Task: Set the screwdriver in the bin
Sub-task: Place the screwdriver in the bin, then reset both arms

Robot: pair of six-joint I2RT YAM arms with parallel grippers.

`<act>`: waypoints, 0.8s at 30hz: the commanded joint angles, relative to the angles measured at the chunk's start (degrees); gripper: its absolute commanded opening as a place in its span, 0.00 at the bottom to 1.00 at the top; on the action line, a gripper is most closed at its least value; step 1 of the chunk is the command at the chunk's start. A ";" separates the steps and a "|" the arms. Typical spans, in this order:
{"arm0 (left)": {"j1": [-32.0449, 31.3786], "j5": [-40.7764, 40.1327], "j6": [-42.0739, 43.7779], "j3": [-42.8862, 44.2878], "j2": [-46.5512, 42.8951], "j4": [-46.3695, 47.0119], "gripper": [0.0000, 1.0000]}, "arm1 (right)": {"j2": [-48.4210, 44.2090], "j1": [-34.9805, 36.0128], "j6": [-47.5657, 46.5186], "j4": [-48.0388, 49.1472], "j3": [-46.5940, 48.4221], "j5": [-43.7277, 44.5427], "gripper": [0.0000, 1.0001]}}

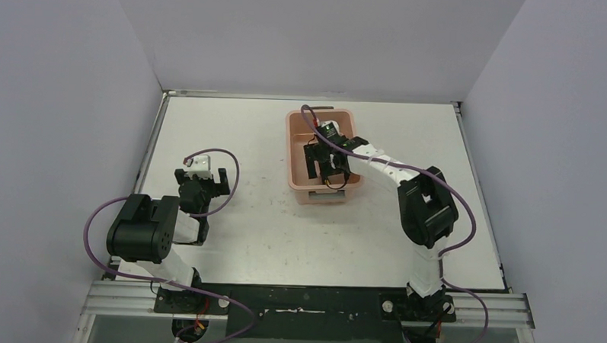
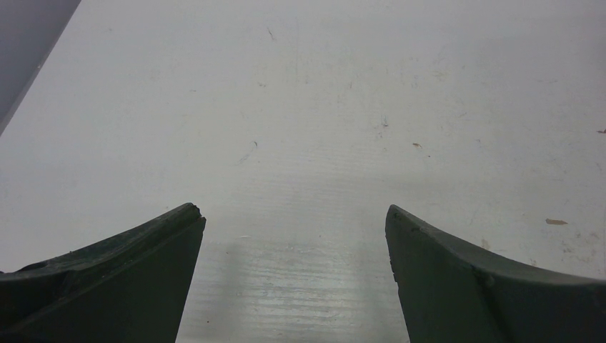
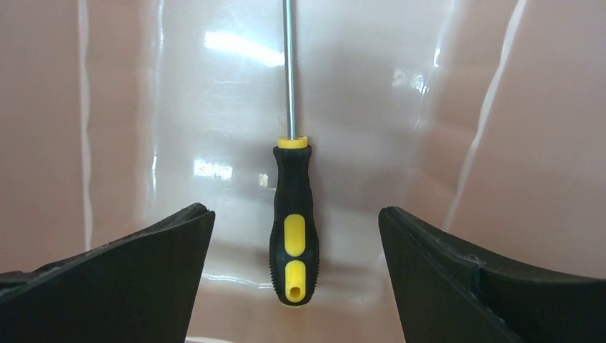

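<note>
The screwdriver [image 3: 294, 214], with a black-and-yellow handle and a thin metal shaft, lies on the glossy floor of the salmon-pink bin [image 3: 543, 143]. My right gripper [image 3: 296, 236] hangs open over it; its two dark fingers stand wide on either side of the handle and do not touch it. In the top view the bin [image 1: 293, 152] stands at the back middle of the table with the right gripper [image 1: 327, 163] inside it; the screwdriver is hidden there. My left gripper [image 1: 209, 182] is open and empty over bare white table, as the left wrist view [image 2: 294, 229] shows.
White table [image 1: 404, 244] enclosed by pale walls on three sides. Purple cables loop from both arms. The left arm's dark elbow [image 1: 142, 231] sits low at the near left. The right arm reaches diagonally from its base [image 1: 425, 298] to the bin.
</note>
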 commanded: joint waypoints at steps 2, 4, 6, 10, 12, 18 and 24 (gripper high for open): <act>-0.07 0.26 0.51 0.96 -0.33 1.67 0.97 | -6.18 1.27 -0.49 -3.13 3.79 4.02 0.90; -0.07 0.26 0.51 0.96 -0.30 1.64 0.97 | -7.68 1.36 -0.65 -3.98 4.43 4.65 0.98; -0.07 0.26 0.47 0.96 -0.35 1.69 0.97 | -9.18 1.37 -0.88 -4.84 5.28 4.94 1.00; -0.06 0.26 0.53 0.96 -0.34 1.66 0.97 | -12.03 1.40 -1.15 -6.98 7.69 5.59 1.00; -0.07 0.26 0.52 0.94 -0.35 1.62 0.97 | -13.47 1.40 -1.39 -8.06 8.79 5.67 1.00; -0.07 0.26 0.42 0.96 -0.33 1.72 0.97 | -17.32 1.36 -1.38 -10.72 11.11 7.65 1.00; -0.07 0.21 0.47 0.96 -0.32 1.71 0.97 | -18.26 1.32 -1.94 -12.27 12.09 8.93 1.00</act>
